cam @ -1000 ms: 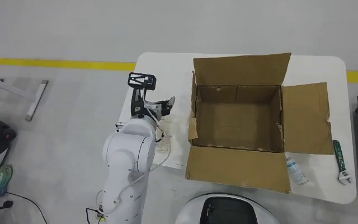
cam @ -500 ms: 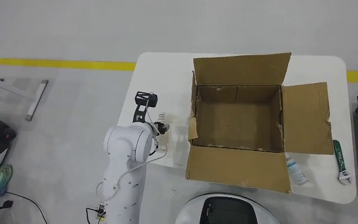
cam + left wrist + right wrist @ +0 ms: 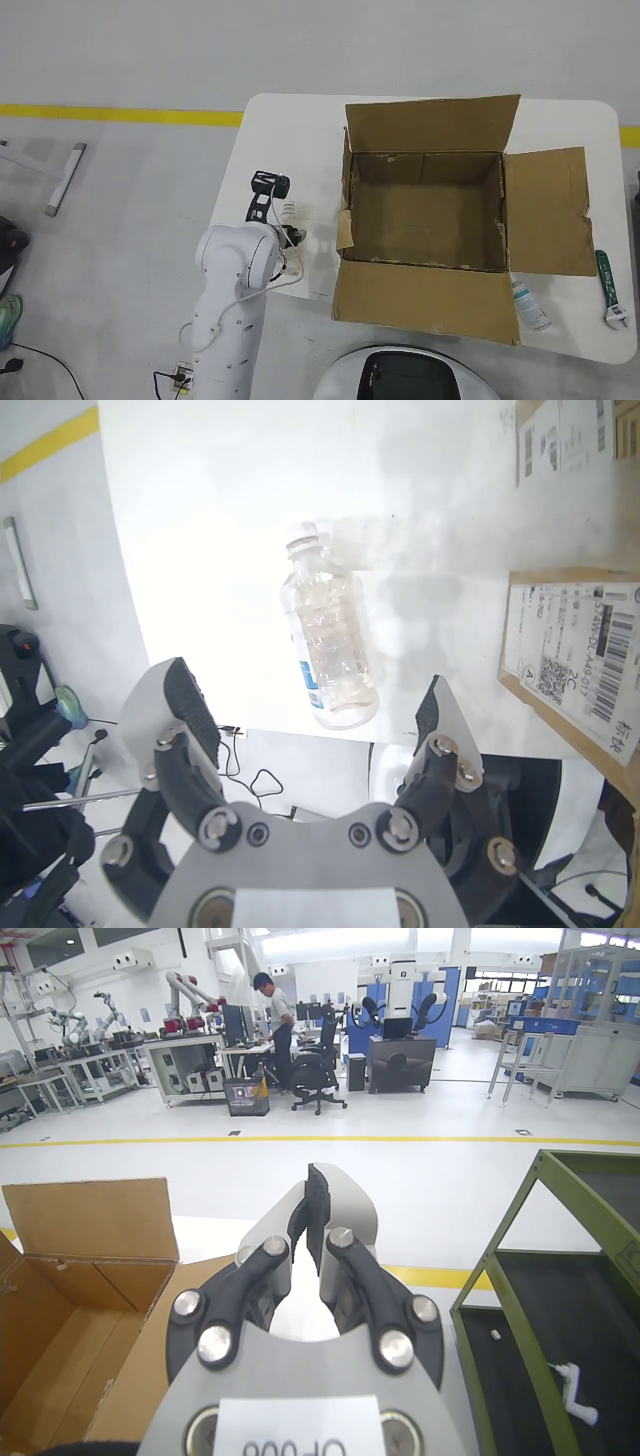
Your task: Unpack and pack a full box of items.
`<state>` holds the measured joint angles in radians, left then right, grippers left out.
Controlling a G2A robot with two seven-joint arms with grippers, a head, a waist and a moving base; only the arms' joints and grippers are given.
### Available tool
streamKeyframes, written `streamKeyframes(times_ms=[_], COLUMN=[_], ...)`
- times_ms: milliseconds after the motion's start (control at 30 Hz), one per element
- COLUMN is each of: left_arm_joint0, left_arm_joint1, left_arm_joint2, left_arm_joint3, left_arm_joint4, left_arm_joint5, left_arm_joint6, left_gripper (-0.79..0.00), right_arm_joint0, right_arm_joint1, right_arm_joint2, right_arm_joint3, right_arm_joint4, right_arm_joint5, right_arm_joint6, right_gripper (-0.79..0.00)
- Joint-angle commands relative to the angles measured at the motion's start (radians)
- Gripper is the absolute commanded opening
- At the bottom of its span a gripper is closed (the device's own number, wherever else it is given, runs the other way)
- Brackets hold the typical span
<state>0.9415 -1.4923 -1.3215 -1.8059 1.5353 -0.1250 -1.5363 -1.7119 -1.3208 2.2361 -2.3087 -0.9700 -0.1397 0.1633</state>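
Left wrist view looks down on a clear plastic bottle (image 3: 327, 640) lying on its side on the white table (image 3: 290, 130), its base close to the table's near edge and its white cap pointing away from that edge. Hovering over it, the left claw (image 3: 306, 672) is spread wide with nothing in its grip, and the bottle shows between the two dark pads. Just to one side stands the open cardboard box (image 3: 425, 168), flaps folded outward. Beyond the box's far flap, a second small bottle (image 3: 528, 302) and a green-handled wrench (image 3: 610, 290) lie on the table. Over by that flap, the right claw (image 3: 312, 1200) is pressed closed, gripping nothing, with a green cart (image 3: 550, 1278) beside it.
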Motion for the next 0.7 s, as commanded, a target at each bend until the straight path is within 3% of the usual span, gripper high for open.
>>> streamKeyframes(times_ms=[0,367,667], left_arm_joint0=[-0.015,-0.11,-0.126], left_arm_joint1=[0.002,0.011,0.023], left_arm_joint2=[-0.004,0.007,0.017], left_arm_joint3=[0.069,0.304,0.352], left_arm_joint4=[-0.028,-0.105,-0.167], left_arm_joint5=[-0.022,0.005,0.01], left_arm_joint6=[0.0,0.0,0.0], left_gripper=[0.0,0.0,0.0], right_arm_joint0=[0.0,0.0,0.0], right_arm_joint1=[0.0,0.0,0.0], right_arm_joint2=[0.0,0.0,0.0], right_arm_joint3=[0.0,0.0,0.0], right_arm_joint4=[0.0,0.0,0.0], right_arm_joint5=[0.0,0.0,0.0], right_arm_joint6=[0.0,0.0,0.0], right_gripper=[-0.785,-0.785,-0.785])
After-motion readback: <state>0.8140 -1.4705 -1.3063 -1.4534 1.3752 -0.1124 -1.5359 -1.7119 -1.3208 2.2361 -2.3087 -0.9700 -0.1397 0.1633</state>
